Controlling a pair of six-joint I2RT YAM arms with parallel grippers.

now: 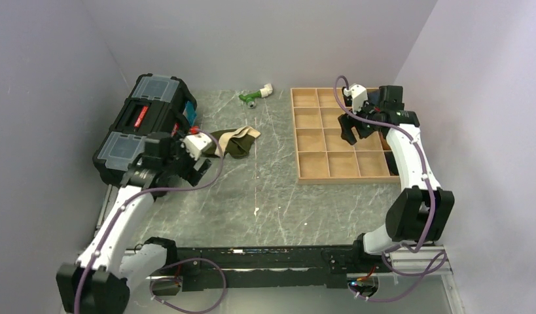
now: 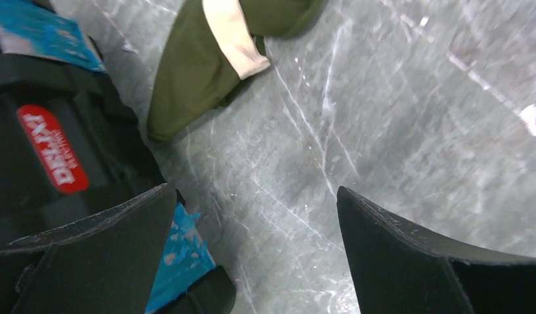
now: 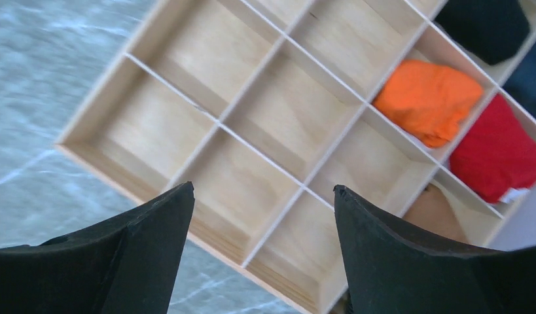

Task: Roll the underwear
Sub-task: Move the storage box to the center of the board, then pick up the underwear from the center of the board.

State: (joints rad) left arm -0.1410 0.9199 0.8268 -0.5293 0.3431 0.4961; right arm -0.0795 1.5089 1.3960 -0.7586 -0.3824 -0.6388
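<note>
The underwear (image 1: pixel 235 142) is a dark olive-green garment with a cream waistband, lying crumpled on the marble table left of centre. In the left wrist view the underwear (image 2: pixel 199 65) lies ahead of the fingers, apart from them. My left gripper (image 1: pixel 194 167) (image 2: pixel 253 190) is open over bare table, just near-left of the garment and beside the toolbox. Over on the right, my right gripper (image 1: pixel 349 133) (image 3: pixel 262 187) hangs open above the wooden tray (image 1: pixel 296 140) with nothing between its fingers.
A black toolbox (image 1: pixel 144 124) (image 2: pixel 49 150) stands at the left, close to my left fingers. The tray's (image 3: pixel 154 131) far cells hold orange (image 3: pixel 428 98), red (image 3: pixel 497 157), black (image 3: pixel 487 23) and brown (image 3: pixel 435 212) cloth rolls. A green-and-white object (image 1: pixel 255 96) lies at the back.
</note>
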